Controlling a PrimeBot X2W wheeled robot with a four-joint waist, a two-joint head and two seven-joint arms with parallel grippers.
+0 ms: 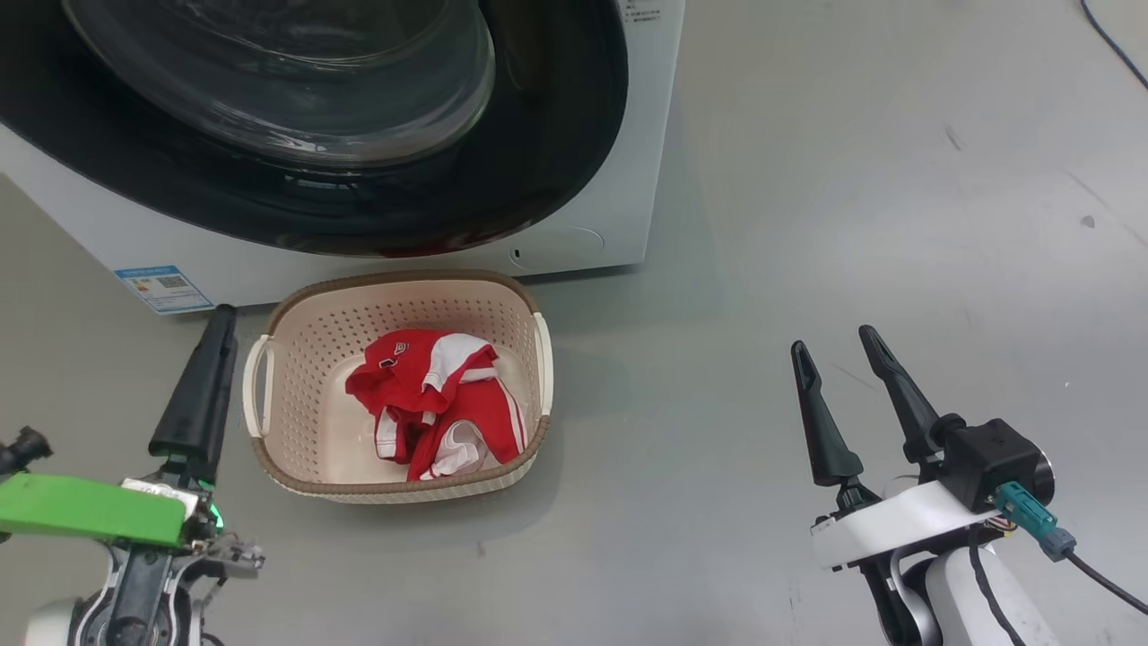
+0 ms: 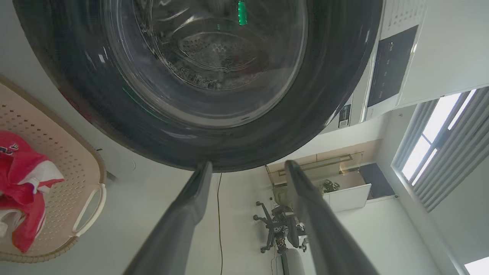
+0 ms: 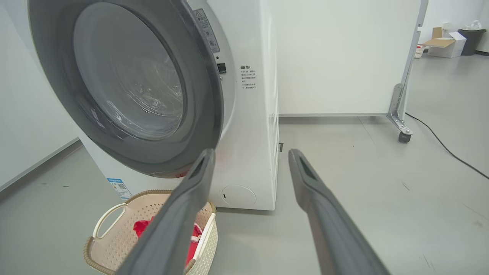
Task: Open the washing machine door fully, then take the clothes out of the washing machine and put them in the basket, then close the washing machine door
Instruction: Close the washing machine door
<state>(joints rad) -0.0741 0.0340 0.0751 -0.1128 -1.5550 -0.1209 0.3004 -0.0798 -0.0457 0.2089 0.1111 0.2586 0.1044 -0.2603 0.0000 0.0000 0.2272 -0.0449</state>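
The red and white clothes (image 1: 430,395) lie bundled in the cream basket (image 1: 395,280), which stands on the floor just before the white washing machine (image 1: 619,206). The washing machine door (image 1: 556,135), black-rimmed with a glass bowl, stands ajar, swung out from the machine's front. My left gripper (image 1: 221,314) hangs beside the basket's left handle, open and empty, its fingers (image 2: 191,206) pointing at the door's lower rim (image 2: 324,95). My right gripper (image 1: 834,339) hovers open and empty over bare floor, well right of the basket. The right wrist view shows the door (image 3: 202,95), basket (image 3: 110,233) and clothes (image 3: 141,227).
A blue sticker (image 1: 164,287) marks the machine's lower left corner. A wheeled white partition (image 3: 399,130) stands behind the machine, with a black cable (image 3: 439,141) running over the floor. Boxes and a bin (image 3: 450,42) sit far off. Grey floor stretches to the right.
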